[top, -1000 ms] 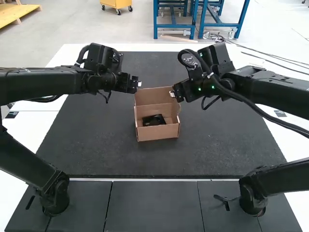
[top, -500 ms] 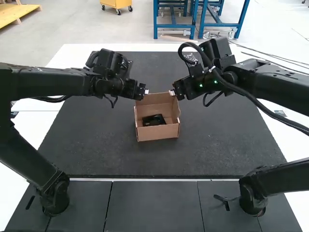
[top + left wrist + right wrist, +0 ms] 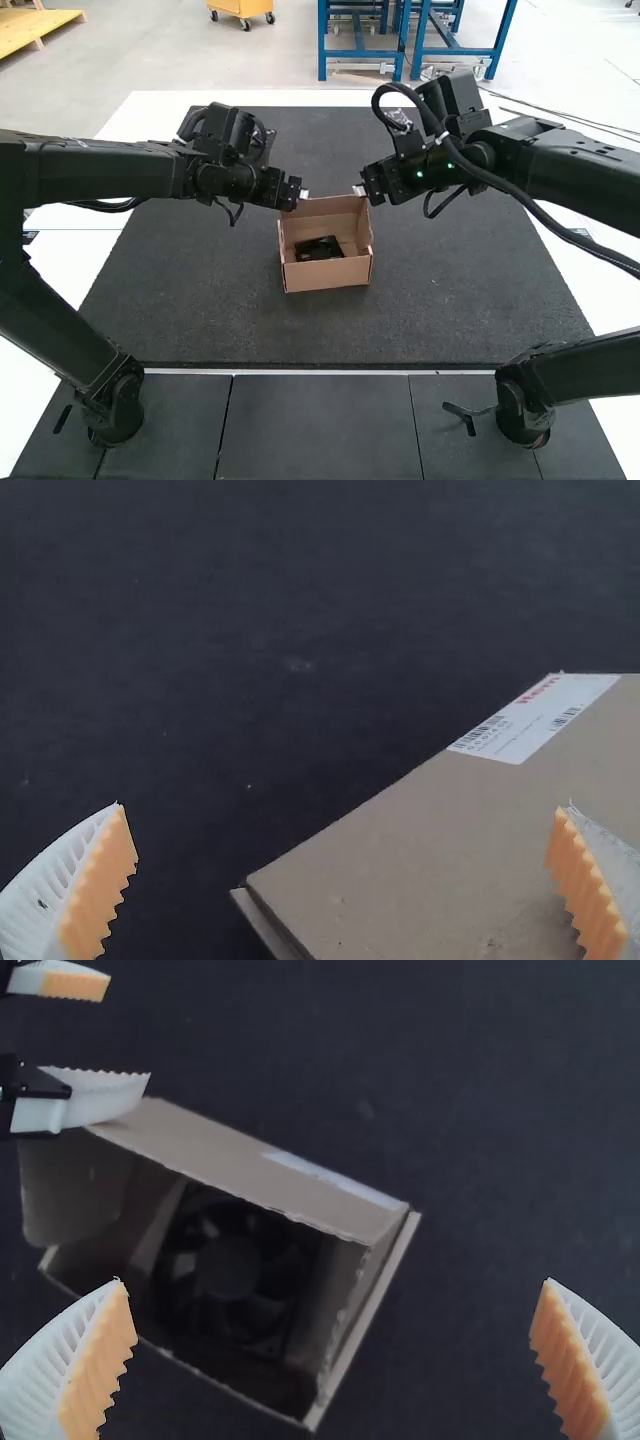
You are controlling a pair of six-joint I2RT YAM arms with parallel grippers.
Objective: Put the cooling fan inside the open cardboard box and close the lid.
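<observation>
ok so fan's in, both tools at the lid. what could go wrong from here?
1. The left tool and right tool sit open at either end of the raised lid, close together; they may bump as it folds.
2. Nothing holds the box; a push on the lid could slide or tip it on the mat.
3. The lid is not yet down over the fan; let go, it might spring back.
</observation>
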